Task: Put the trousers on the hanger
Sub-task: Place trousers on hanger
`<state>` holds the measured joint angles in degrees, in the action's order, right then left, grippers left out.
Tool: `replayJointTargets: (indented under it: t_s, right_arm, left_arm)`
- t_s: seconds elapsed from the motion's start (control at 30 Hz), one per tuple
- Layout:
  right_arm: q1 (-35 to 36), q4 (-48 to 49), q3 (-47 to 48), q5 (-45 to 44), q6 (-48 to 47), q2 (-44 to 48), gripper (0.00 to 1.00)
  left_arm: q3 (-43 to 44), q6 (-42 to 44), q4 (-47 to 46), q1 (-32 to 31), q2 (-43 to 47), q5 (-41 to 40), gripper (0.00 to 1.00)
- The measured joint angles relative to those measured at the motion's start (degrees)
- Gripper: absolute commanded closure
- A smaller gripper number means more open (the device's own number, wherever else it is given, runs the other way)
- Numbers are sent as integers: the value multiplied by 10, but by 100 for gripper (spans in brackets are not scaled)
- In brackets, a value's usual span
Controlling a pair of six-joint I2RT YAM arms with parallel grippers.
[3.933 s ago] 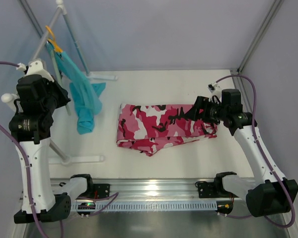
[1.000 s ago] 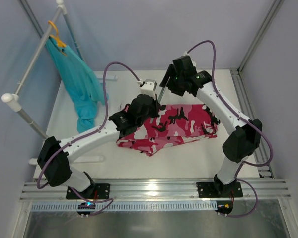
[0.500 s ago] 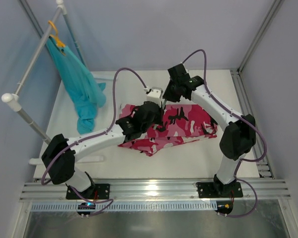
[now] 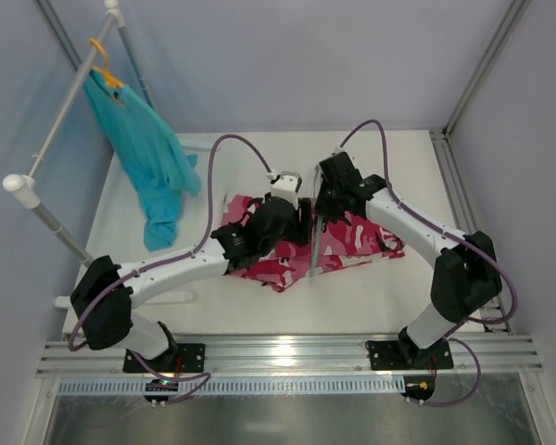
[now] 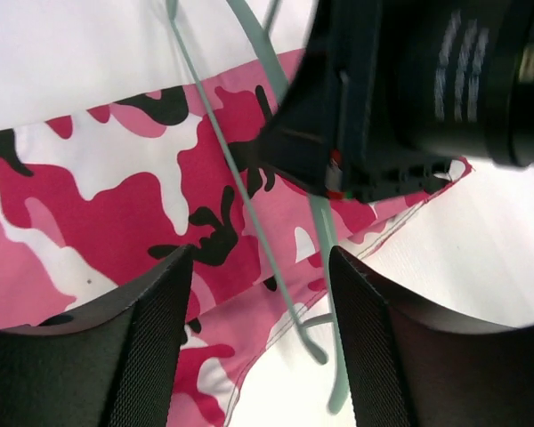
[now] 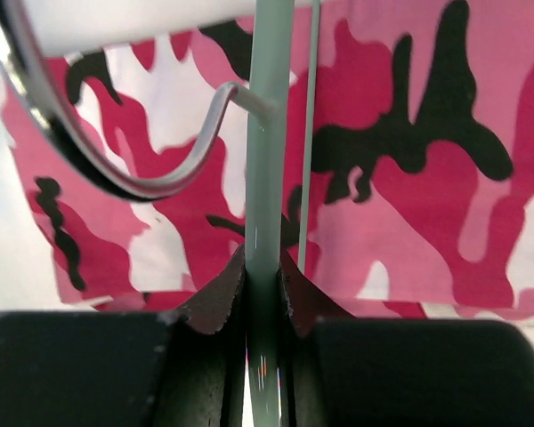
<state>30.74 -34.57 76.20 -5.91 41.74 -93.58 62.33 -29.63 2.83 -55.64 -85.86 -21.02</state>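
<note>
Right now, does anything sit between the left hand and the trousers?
Yes. The hanger has thin rods that cross over the trousers, right in front of the open left hand. The right hand is shut on one hanger rod and crowds in close beside the left hand. Nothing else visible lies between them.

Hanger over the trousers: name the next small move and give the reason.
Probably lower the left gripper onto the trousers and pinch the cloth edge, ready to feed it through the hanger. The right gripper is shut on the hanger's rod, holding it over the cloth, while the left gripper is open and holds nothing.
</note>
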Motion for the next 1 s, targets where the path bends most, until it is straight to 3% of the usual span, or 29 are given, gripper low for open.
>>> replayJointTargets:
  t_s: [0.17, 0.43, 0.7, 1.0]
  right_arm:
    - [3, 59, -129, 1, -42, 85, 96]
    - [3, 155, -273, 3, -77, 152, 96]
    - [3, 189, -292, 1, -101, 152, 96]
    - [4, 201, -299, 0, -115, 152, 96]
  left_arm:
    - [0, -4, 50, 25, 61, 27, 32]
    - [-44, -59, 129, 177, 67, 135, 23]
    - [-61, -81, 239, 222, 46, 150, 19]
    - [-100, -95, 275, 306, 40, 149, 17]
